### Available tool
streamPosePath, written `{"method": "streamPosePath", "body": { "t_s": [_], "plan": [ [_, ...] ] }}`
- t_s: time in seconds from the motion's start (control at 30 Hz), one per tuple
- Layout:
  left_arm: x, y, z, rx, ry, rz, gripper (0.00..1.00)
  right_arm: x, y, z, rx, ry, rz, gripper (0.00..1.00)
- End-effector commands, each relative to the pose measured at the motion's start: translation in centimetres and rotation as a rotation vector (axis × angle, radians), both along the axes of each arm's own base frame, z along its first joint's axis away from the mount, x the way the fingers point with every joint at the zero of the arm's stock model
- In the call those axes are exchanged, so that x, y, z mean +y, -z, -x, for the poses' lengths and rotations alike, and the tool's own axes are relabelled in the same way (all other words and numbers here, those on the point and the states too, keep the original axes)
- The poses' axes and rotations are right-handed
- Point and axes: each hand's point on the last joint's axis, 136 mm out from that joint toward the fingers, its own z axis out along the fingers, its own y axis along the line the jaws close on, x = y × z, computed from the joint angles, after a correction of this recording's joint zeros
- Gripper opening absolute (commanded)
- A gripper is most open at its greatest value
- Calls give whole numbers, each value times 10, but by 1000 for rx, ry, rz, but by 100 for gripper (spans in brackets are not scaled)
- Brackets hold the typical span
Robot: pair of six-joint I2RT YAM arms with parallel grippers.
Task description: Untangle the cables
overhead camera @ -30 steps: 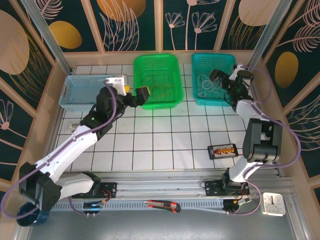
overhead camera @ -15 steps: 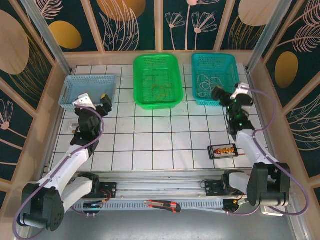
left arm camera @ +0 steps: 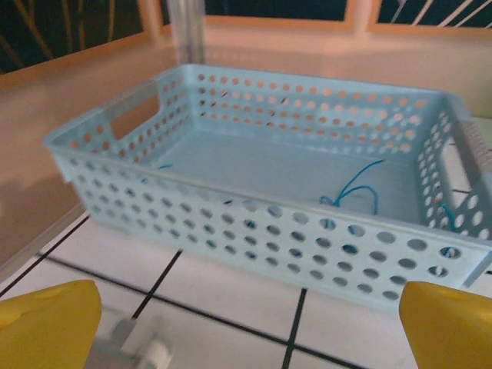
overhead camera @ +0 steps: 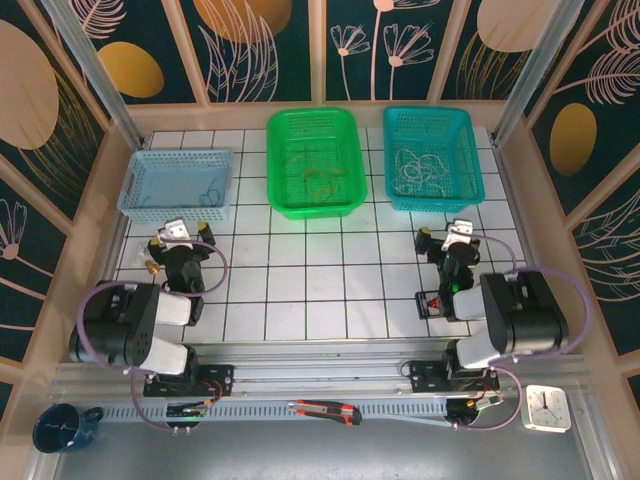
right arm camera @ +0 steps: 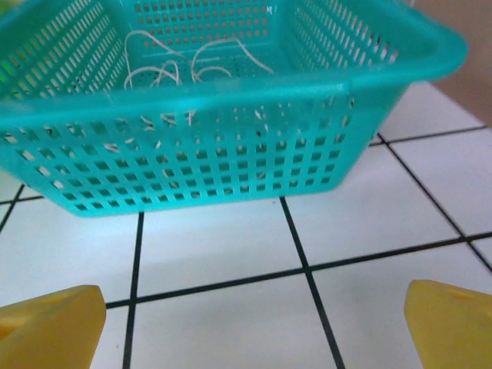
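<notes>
Hovering low over the worktop, the left gripper (overhead camera: 182,238) and right gripper (overhead camera: 447,238) stand wide, holding nothing. Beyond them lie a blue cable (left arm camera: 354,188) in the pale blue basket (left arm camera: 231,219), yellowish-green cables (overhead camera: 318,182) in the green basket (overhead camera: 315,212) and whitish cables (right arm camera: 157,71) in the teal basket (right arm camera: 231,165). Sorting looks finished; any next move would only check for leftover knots.

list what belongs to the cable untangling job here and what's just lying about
Part of the job:
- blue cable in the light blue basket
- yellowish cables in the green basket
- white cables in the teal basket

Just lying about, by the near edge:
- mug
- clock
- box cutter
</notes>
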Motion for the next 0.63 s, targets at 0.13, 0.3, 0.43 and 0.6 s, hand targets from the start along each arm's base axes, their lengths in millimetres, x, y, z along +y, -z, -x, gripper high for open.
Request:
{"method": "streamPosePath", "body": {
  "t_s": [0.13, 0.3, 0.43, 0.6],
  "plan": [
    [-17, -29, -20, -111, 127, -9, 99, -14, -48, -23, -193, 17, -41, 99],
    [-17, -29, -20, -109, 128, -9, 99, -13, -48, -23, -196, 18, -39, 99],
    [-16, -28, -22, -101, 124, -4, 99, -11, -48, -25, -190, -4, -45, 99],
    [-16, -27, -23, -98, 126, 0, 99, -10, -48, -24, -190, -11, -44, 99]
  ]
}}
